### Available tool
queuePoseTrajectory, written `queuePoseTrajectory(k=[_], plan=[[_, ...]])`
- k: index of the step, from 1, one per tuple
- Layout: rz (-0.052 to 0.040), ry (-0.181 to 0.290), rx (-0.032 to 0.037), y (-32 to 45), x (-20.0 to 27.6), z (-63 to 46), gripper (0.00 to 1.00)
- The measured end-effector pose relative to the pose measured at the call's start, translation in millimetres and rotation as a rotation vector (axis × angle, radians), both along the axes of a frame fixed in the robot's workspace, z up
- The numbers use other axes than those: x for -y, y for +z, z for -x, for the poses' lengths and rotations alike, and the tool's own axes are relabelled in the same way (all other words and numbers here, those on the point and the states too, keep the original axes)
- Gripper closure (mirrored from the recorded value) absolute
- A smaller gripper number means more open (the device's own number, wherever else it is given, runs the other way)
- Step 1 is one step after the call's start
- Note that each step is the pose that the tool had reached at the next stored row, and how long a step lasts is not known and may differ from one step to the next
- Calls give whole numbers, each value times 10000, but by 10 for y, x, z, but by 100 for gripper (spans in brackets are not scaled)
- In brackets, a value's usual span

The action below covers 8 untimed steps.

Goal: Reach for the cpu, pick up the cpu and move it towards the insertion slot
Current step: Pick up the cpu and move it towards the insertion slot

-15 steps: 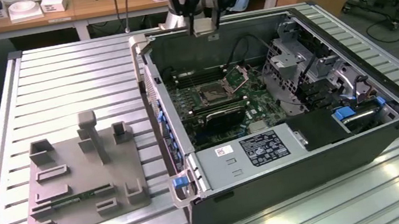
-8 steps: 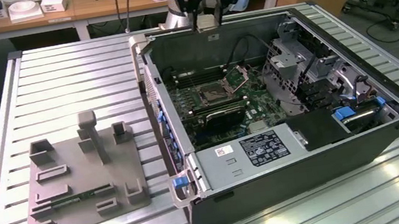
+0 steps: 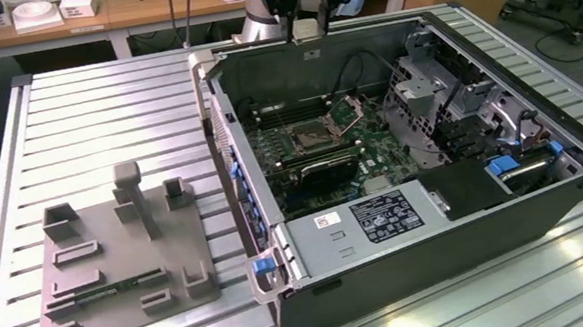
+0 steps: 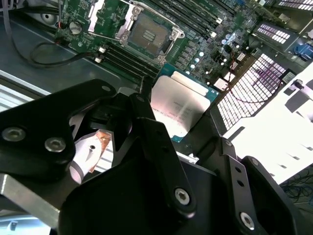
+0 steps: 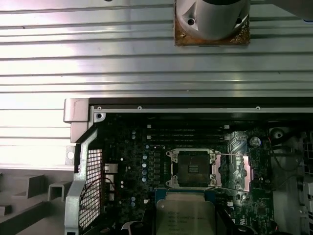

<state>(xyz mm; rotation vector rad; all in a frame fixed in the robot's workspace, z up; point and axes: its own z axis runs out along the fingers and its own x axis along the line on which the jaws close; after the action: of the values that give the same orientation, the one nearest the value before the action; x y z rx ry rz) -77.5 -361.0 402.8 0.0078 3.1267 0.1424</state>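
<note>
One cpu, silver-topped with a thin blue-green edge, sits clamped in the gripper, its black fingers pressed to opposite sides; it shows in both wrist views. In the exterior view the gripper hangs above the far rim of the open computer case, holding the chip in the air. Below lies the insertion slot, its hinged plate flipped open on the green motherboard. Beside the case, on the slatted metal table, rests a grey fixture tray.
</note>
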Motion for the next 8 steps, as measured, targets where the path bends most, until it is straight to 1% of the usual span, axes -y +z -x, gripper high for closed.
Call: queuePoseTrajectory(k=[8], plan=[[0, 1, 0, 0, -1, -25, 45]])
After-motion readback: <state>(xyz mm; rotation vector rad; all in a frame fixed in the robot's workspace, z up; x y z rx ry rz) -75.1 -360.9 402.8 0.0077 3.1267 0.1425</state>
